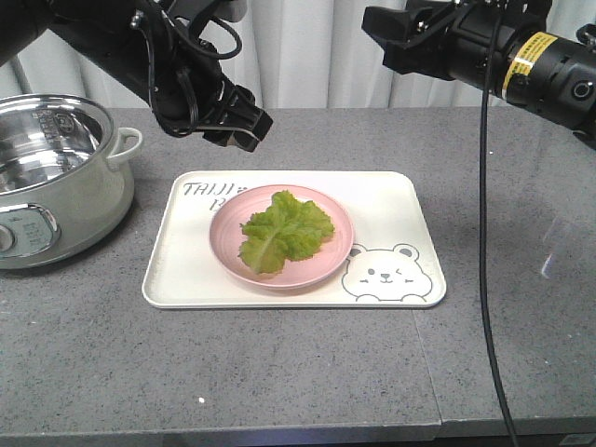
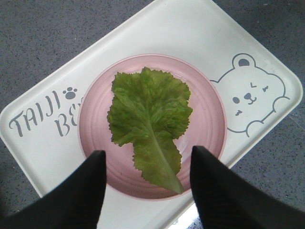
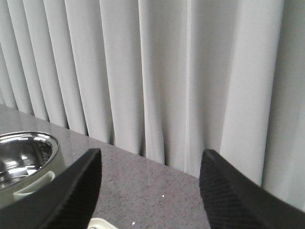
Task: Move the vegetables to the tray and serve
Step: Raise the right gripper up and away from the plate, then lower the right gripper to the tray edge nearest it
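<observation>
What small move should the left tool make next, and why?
Probably shift down toward the left rim of the tray to grip it for serving: the lettuce leaf already lies on the pink plate inside the tray, and the left tool hangs open and empty over it.

Both arms [image 1: 140, 51] are black, with textured fingers [image 2: 71, 195], and the right bears a yellow label [image 1: 524, 56].

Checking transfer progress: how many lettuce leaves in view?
1. The lettuce leaf lies on the pink plate, which sits on the tray. The pot is only partly in view, so another could be hidden there.
</observation>
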